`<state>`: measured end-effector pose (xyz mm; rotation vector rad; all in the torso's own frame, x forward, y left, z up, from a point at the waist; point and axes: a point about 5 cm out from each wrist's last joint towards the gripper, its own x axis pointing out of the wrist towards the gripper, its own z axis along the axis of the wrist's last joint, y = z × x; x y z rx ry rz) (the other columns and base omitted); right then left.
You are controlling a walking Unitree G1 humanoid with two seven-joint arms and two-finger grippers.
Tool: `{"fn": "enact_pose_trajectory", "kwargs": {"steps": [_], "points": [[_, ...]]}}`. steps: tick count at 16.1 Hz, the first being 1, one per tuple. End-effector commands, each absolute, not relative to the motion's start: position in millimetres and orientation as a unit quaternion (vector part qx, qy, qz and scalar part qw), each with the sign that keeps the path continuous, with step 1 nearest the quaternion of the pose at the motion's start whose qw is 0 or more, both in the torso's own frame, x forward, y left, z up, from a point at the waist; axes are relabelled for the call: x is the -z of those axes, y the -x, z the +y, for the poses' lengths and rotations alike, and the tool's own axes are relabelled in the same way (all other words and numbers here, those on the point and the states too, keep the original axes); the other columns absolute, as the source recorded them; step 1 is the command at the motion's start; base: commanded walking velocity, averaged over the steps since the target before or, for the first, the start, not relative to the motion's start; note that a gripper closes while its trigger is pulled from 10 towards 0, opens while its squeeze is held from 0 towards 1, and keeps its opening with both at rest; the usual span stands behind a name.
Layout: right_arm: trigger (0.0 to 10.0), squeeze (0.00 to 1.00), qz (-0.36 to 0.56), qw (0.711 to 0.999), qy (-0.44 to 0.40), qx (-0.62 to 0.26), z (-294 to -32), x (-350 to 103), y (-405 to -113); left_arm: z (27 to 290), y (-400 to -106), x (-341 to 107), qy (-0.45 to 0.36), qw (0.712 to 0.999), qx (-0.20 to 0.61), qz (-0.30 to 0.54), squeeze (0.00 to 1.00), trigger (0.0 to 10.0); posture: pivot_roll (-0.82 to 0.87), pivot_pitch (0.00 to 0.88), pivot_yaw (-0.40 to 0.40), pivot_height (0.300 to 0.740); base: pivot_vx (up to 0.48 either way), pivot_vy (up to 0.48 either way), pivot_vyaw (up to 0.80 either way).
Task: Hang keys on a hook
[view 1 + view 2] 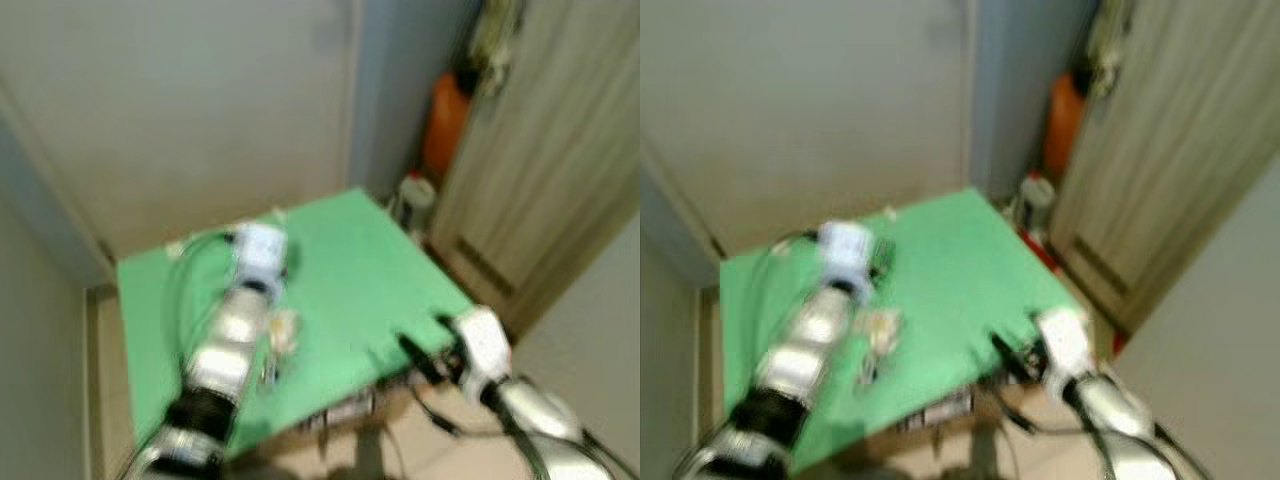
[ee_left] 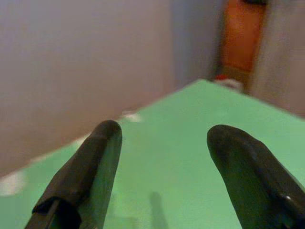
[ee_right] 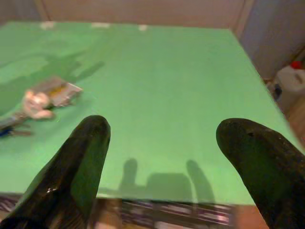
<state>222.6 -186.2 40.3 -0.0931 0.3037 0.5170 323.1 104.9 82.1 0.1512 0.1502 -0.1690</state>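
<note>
Green tabletop (image 1: 350, 270) fills mid-frame below a pale wall, an orange container (image 1: 445, 120) at upper right. Keys (image 1: 280, 335) lie at lower centre, just beside the left arm. Left gripper (image 2: 162, 176) hovers over the far table, fingers spread, empty. Right gripper (image 3: 167, 157), released, sits at the near edge.

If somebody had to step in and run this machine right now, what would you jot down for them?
Left pincer: open, holding nothing, hovering over the far part of the green table.
Right pincer: open, holding nothing, at the table's near edge.
Keys: lying on the green top beside the left arm, untouched by either pincer.
Done: nothing yet.
Left: pick up the keys and hang them on a hook; I can't make one out in these blurred views, so find it first.
</note>
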Motion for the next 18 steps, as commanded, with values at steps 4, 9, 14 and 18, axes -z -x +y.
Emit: {"fn": "enact_pose_trajectory", "kwargs": {"steps": [4,9,14,18], "points": [[10.0,0.0,0.131,0.95,0.055,-0.277,-192.1,-60.7,-205.8,103.6,-313.0,-59.9,-0.068,0.988,0.063,0.123,0.0,10.0,-0.15,0.041,-0.053,0.74,0.0,0.0,0.0],[10.0,0.0,0.159,0.932,0.093,-0.311,-210.7,-65.0,-196.9,81.6,-270.0,-21.3,-0.074,0.98,0.054,0.176,0.0,10.0,-0.18,0.114,-0.11,0.74,0.0,0.0,0.0],[10.0,0.0,0.161,0.926,0.09,-0.33,-210.1,-76.2,-192.3,96.8,-262.9,-16.0,-0.118,0.977,-0.002,0.175,0.0,10.0,-0.19,0.142,-0.148,0.74,0.0,0.0,0.0],[10.0,0.0,0.17,0.924,0.091,-0.33,-211.9,-75.2,-187.6,96.2,-255.5,-10.8,-0.12,0.975,-0.007,0.186,0.0,10.0,-0.19,0.149,-0.167,0.74,0.0,0.0,0.0]]}}
